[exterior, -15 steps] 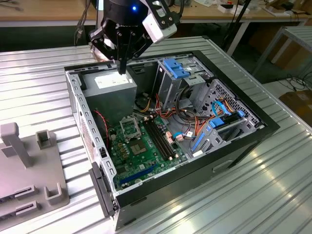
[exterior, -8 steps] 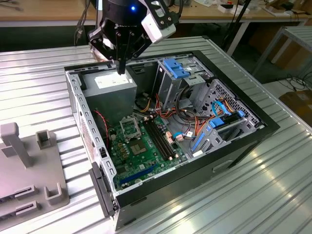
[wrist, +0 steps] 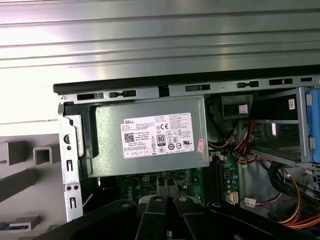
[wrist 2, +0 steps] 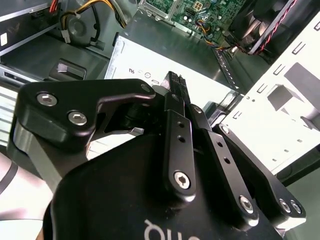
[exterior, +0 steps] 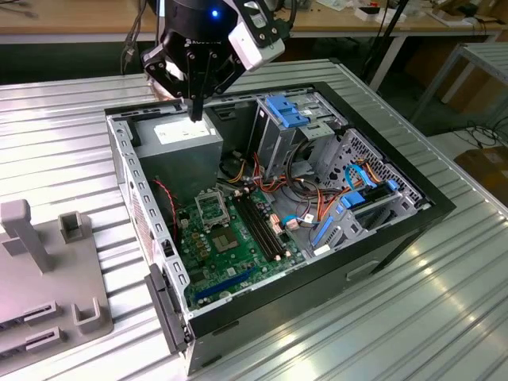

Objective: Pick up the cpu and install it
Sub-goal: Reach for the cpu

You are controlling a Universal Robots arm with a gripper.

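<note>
Cpu socket (exterior: 213, 211) inside open case (exterior: 129, 171); closed gripper (exterior: 196, 113) above power supply (exterior: 181, 152).

A ribbed silver tabletop (exterior: 444, 317) is carrying two things. An open black case (exterior: 317, 294) is lying on its side across the middle, with its open side facing up. A grey plastic fixture (exterior: 48, 270) is sitting by the tabletop's edge at the exterior view's left, near the case but apart from it.
</note>
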